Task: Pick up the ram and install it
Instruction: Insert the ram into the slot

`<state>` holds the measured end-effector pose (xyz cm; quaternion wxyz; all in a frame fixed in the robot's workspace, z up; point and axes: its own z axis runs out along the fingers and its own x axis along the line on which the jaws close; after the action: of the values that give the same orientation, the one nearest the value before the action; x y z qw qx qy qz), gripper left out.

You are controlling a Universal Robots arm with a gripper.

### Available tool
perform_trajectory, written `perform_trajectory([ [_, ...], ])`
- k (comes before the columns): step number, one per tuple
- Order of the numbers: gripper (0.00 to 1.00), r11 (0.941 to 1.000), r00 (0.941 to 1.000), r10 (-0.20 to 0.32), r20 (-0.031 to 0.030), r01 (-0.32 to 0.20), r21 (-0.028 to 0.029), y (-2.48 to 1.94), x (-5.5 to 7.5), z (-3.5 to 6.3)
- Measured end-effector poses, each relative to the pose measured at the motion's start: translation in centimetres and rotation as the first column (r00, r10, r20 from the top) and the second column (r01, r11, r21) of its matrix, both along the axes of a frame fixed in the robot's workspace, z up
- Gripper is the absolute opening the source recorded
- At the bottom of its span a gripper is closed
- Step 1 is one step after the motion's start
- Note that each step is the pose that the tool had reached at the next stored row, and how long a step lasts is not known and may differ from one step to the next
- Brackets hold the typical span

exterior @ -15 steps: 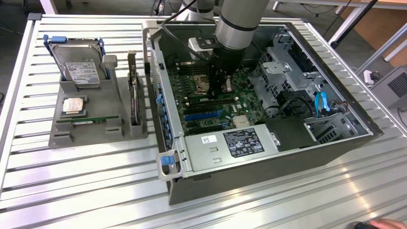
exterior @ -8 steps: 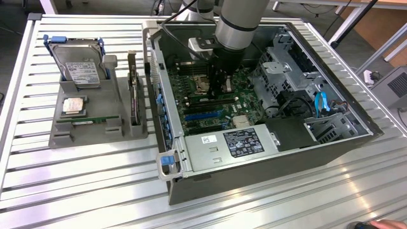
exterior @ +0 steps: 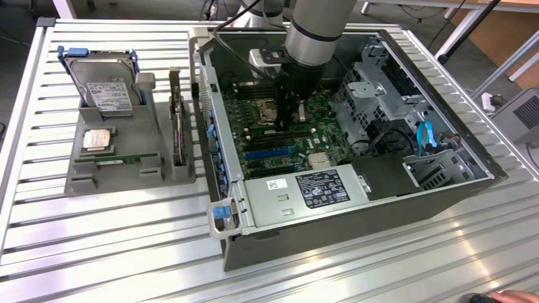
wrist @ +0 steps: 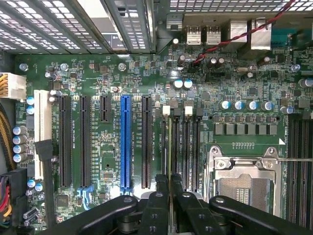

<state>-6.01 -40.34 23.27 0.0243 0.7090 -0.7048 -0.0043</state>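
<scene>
A ribbed aluminium counter carries an open dark-grey steel computer case, laid on its side so that the board inside faces upward and can be reached from above. The grey robot arm is brought down into the case for that reason. Directly beneath the tool lies the green motherboard, and a silver power-supply box with a dark label sits near it at the case edge.

Well apart from the tool, outside the case, a grey moulded holder is stood on the counter. In it a silver hard drive with a white label is propped, and a thin green strip lies along its front slot.

The black two-fingered tool is seen drawn almost fully together. Pinched between its fingers is a thin board seen edge-on, judged to be the ram, a narrow green stick. It is held on edge, in line with the row of black memory slots just beside and below it, so that its lower edge can meet a slot. Whether it already touches a slot cannot be told. A long blue expansion slot lies near to one side of the tool, the square metal processor socket to the other.
</scene>
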Motion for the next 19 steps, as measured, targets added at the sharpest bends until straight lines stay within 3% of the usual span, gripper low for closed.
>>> perform_trajectory([
  [19,0.13,0.9999,0.9999,-0.012,0.0002,0.012,-0.0020,0.00,0.00,-0.38],
])
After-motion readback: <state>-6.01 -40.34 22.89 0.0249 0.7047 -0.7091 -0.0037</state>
